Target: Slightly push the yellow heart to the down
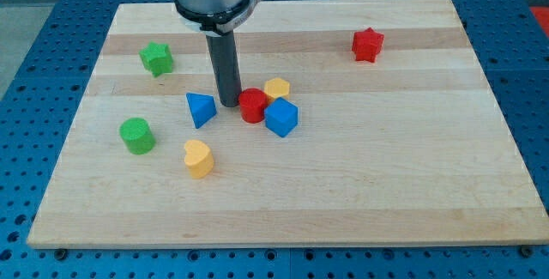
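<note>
Yellow heart-shaped block (198, 158) lies at the lower left of the pale wooden board (386, 184), apart from the rest. My tip (229, 104) sits further up, between the blue triangular block (200, 108) and the red cylinder block (252, 106), close beside the red one. No jaws on this rod; it holds nothing.

You'd do well to bring the tip round above the heart's top edge, centred, then ease toward the view's bottom briefly. Off-centre contact would likely spin it.

Hard to tell: whether the tip touches the red cylinder; the yellow block (277, 88) behind is partly hidden, shape unclear.
</note>
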Controlling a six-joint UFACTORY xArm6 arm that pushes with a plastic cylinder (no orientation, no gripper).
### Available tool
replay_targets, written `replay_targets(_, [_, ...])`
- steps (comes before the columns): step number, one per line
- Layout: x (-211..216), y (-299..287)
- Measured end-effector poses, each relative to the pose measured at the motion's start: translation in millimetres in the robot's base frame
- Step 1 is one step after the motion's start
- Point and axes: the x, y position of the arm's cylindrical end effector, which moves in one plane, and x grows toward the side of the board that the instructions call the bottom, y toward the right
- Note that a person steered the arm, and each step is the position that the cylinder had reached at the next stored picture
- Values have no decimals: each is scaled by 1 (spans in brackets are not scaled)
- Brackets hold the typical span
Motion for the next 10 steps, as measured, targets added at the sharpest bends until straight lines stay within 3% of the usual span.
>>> replay_targets(2, [-23, -30])
replay_targets(4, [-10, -95])
replay_targets(9, [91, -59])
replay_targets(10, [91, -70])
